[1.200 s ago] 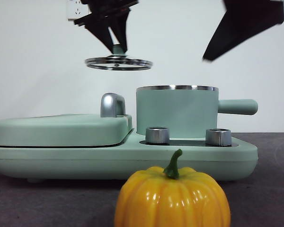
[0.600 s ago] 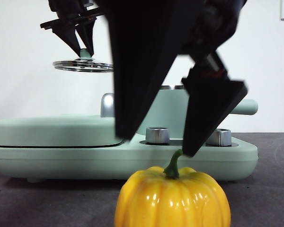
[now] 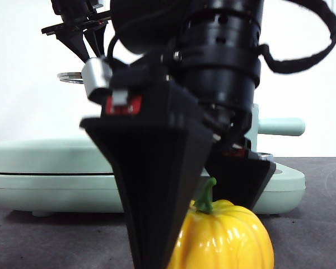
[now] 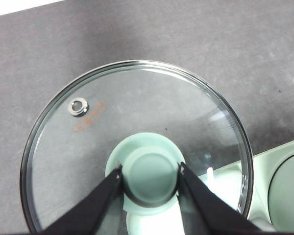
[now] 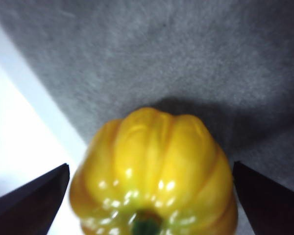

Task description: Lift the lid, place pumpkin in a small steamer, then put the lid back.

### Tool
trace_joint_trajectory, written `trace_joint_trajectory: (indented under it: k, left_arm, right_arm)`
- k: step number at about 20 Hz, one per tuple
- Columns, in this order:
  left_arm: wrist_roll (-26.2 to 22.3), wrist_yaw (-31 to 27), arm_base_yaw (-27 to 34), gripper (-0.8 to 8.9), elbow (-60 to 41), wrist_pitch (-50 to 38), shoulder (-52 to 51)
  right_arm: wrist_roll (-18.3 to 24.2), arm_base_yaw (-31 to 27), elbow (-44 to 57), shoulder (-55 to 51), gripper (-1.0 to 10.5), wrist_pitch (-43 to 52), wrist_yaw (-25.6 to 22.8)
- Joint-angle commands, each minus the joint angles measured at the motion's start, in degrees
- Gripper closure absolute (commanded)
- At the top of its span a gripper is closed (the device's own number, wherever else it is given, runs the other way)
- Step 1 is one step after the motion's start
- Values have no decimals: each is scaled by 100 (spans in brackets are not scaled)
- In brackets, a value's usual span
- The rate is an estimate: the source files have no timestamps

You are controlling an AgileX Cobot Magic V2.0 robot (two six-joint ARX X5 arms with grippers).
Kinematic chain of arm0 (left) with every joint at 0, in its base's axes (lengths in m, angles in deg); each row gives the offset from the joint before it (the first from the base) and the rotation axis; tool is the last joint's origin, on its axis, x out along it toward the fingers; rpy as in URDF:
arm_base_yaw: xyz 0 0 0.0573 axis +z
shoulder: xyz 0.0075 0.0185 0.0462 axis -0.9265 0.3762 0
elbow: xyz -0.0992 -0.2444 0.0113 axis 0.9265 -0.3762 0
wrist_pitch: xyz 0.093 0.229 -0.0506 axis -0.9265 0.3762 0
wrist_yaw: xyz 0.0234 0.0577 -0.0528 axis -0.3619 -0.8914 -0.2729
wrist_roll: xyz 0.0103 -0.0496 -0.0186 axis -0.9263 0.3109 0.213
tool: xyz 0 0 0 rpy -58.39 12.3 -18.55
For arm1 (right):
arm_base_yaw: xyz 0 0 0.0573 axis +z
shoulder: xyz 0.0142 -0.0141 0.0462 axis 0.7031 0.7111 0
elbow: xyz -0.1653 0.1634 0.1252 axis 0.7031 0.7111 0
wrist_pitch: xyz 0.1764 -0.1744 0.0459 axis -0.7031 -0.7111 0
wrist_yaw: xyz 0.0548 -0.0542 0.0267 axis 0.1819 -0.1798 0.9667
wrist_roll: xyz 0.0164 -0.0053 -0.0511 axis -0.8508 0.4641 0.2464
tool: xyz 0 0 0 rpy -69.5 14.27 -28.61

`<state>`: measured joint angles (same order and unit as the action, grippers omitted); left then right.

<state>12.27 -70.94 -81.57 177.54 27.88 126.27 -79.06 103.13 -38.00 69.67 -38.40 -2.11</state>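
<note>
Right pincer (image 5: 149,205) gapes astride the pumpkin (image 5: 154,171), hiding most of the steamer (image 3: 277,126); left pincer (image 4: 149,172) clamps the lid (image 4: 88,147).

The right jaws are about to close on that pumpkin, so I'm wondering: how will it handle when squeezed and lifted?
The pumpkin looks glossy, with bright highlights, so it may slip between the right gripper's open jaws. Its rounded, ribbed sides give little flat contact, so it might twist or roll if nudged. It looks like a hard-shelled toy, probably stiff and light.

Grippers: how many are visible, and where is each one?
2. The left gripper holds the lid in the air; the right gripper is open around the pumpkin on the table.
</note>
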Motion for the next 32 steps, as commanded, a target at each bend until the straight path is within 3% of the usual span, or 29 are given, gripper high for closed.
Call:
trace_joint_trajectory:
  k: [1, 5, 8, 11, 18, 26, 32]
  left_arm:
    - [70, 44, -17, 758, 256, -129, 20]
    - [81, 44, -17, 758, 256, -129, 20]
    - [79, 44, -17, 758, 256, -131, 20]
    - [79, 44, -15, 758, 256, -127, 20]
    - [85, 44, -17, 758, 256, -122, 20]
    - [101, 44, -22, 758, 256, -127, 22]
    - [103, 44, -22, 758, 256, -129, 22]
  right_arm:
    - [83, 72, -92, 184, 408, 11, -24]
    - [74, 72, -92, 201, 624, 24, -44]
    - [77, 44, -181, 199, 623, -85, -31]
    - [273, -203, -876, 199, 623, -876, -48]
    - [461, -1427, -3427, 352, 623, -1932, -308]
    - [516, -2822, -6393, 1812, 622, -2717, -297]
    - [507, -3123, -6822, 2612, 621, -3014, -299]
